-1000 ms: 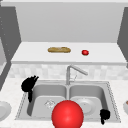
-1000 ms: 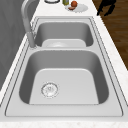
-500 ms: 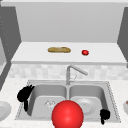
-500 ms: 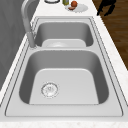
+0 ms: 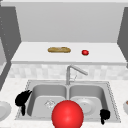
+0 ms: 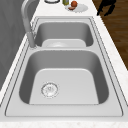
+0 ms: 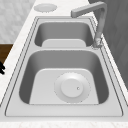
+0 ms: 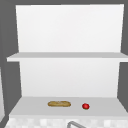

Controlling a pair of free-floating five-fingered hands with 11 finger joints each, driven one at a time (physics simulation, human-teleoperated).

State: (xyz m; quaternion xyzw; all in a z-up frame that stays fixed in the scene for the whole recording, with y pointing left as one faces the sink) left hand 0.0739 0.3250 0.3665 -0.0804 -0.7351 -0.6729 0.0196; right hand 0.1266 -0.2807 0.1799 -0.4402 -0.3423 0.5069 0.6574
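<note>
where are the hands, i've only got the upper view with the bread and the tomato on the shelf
Observer: In the front view the left hand is by the left rim of the sink.
Operator: and the right one
Observer: The right hand is at the sink's front right corner.
Operator: anything in the basins
Observer: A white plate lies flat in the right basin. The left basin shows its round drain in the floor.
</note>
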